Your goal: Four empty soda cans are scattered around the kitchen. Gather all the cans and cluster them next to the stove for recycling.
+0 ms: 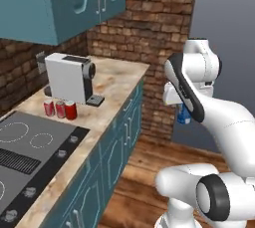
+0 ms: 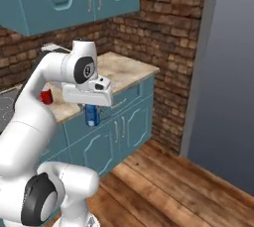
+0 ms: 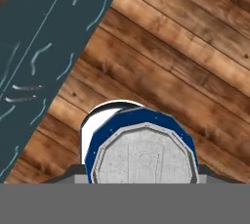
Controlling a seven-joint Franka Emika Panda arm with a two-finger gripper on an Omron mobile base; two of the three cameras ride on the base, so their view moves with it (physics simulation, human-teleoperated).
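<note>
Three red soda cans (image 1: 60,108) stand in a tight row on the counter between the stove (image 1: 30,147) and the white coffee machine. One of them, a red can (image 2: 46,96), peeks out behind my arm in the right base view. The blue soda can (image 2: 91,115) hangs upright under my hand, out over the wooden floor beside the cabinet fronts. My gripper (image 2: 91,112) is shut on it. From the left side the blue can (image 1: 184,115) shows below the wrist. Its silver top (image 3: 145,154) fills the lower middle of the hand view.
A white coffee machine (image 1: 69,77) stands on the beige counter (image 1: 117,85) just behind the red cans. Teal cabinet doors (image 1: 119,142) run below the counter, upper cabinets (image 1: 60,0) hang above. A brick wall (image 1: 159,33) closes the counter's far end.
</note>
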